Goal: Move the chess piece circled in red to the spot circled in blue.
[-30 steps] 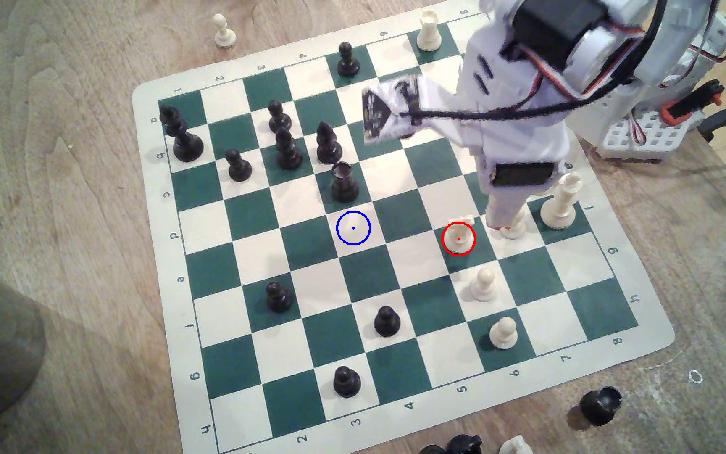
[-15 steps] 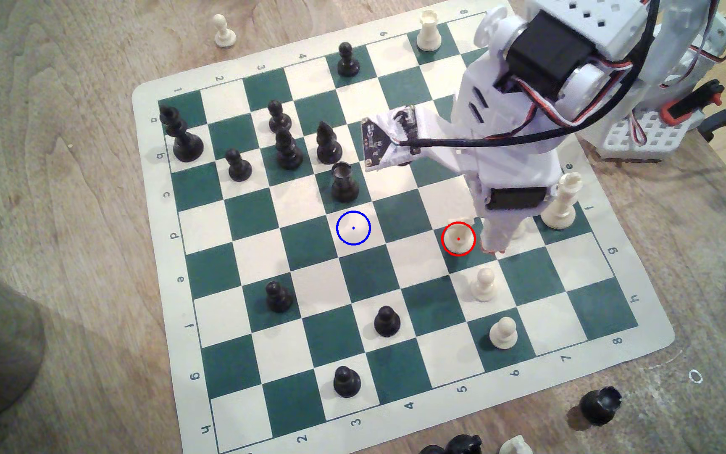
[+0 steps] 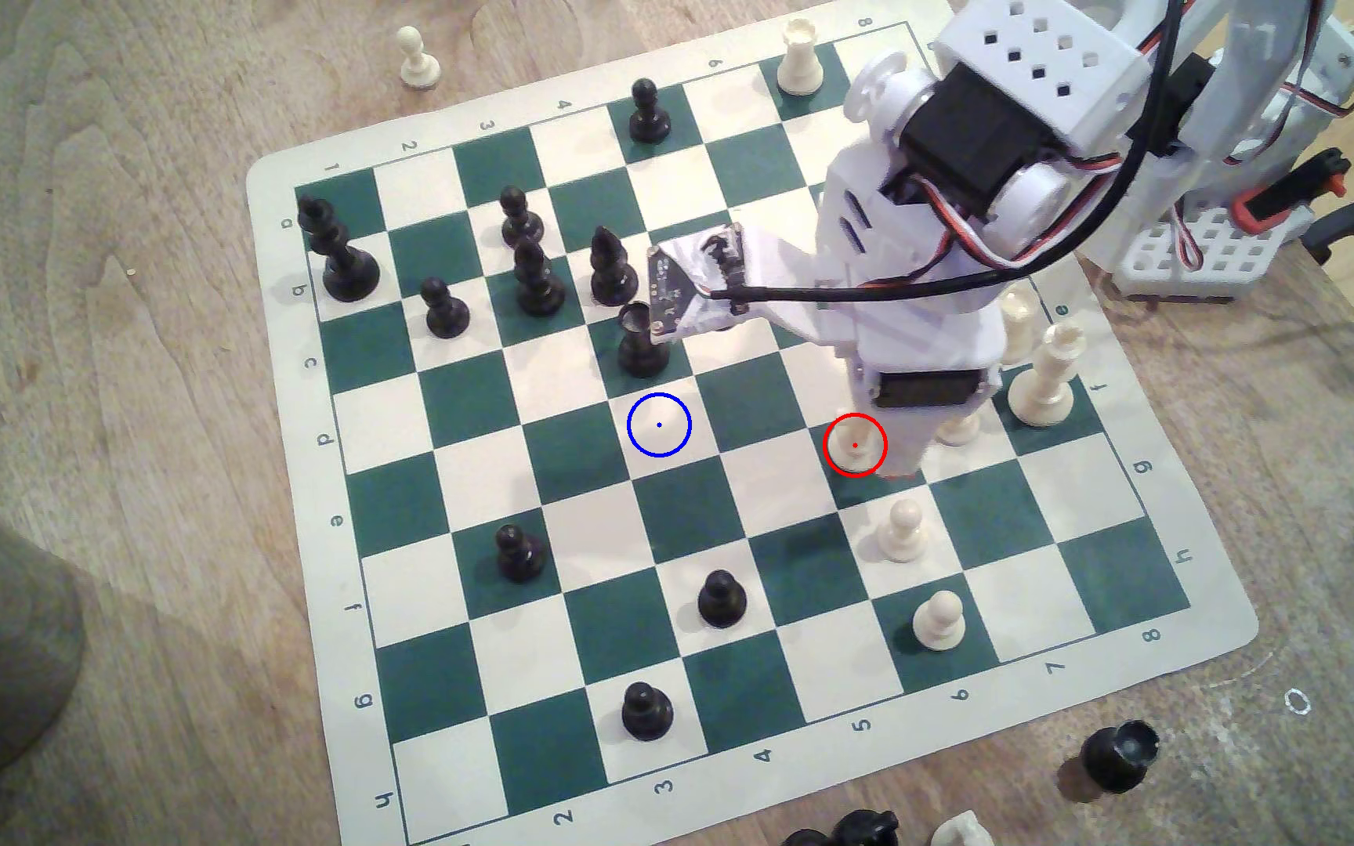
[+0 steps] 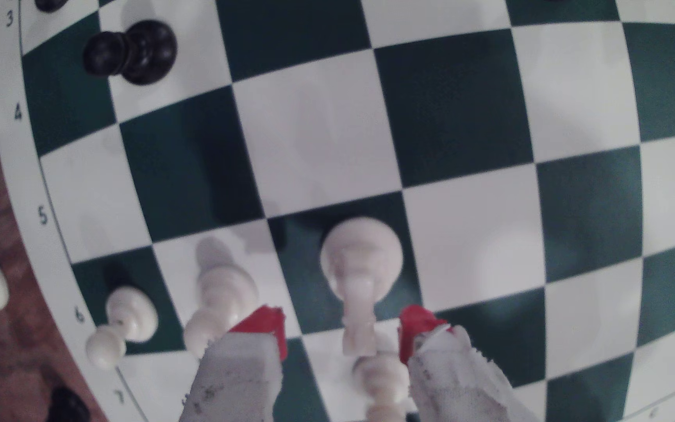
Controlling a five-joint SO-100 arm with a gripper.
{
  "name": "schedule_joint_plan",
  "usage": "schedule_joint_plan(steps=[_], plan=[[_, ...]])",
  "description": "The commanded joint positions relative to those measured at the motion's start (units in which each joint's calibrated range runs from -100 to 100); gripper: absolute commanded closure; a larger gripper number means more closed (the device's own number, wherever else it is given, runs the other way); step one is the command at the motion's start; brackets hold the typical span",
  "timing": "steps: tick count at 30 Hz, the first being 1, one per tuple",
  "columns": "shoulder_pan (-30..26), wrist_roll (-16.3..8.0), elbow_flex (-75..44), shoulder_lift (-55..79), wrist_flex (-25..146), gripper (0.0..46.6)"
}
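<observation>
Cream chess piece (image 4: 361,259) w/ round base, notched top, upright btwn red-tipped claw (image 4: 342,332) tips, claw wide

arm: bent steeply down | pincer (image 4: 342,332): jaws parted, red-tipped

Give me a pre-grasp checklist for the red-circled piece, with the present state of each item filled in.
1. Gripper open: ok, the red-tipped fingers stand apart in the wrist view.
2. The chess piece circled in red between the fingers: ok, its top sits in the gap.
3. Fingers touching the piece: no, a gap shows on both sides.
4. Neighbours clear of the fingers: not ok, a cream pawn lies right beside one fingertip.
5. The spot circled in blue free: ok, the square is bare.
6. Path to the spot: cannot tell, a black rook stands on the adjacent square above it in the exterior view.
</observation>
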Motion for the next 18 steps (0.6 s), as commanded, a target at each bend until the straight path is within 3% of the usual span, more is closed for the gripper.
schedule_joint_plan(steps=[1,15,18], plan=[[0.7,0.1,-0.7,-0.4,-1.7,31.8],[1.7,0.0,-1.7,0.3,-3.2,33.8],[1.9,0.1,-2.1,0.9,-3.3,36.9]])
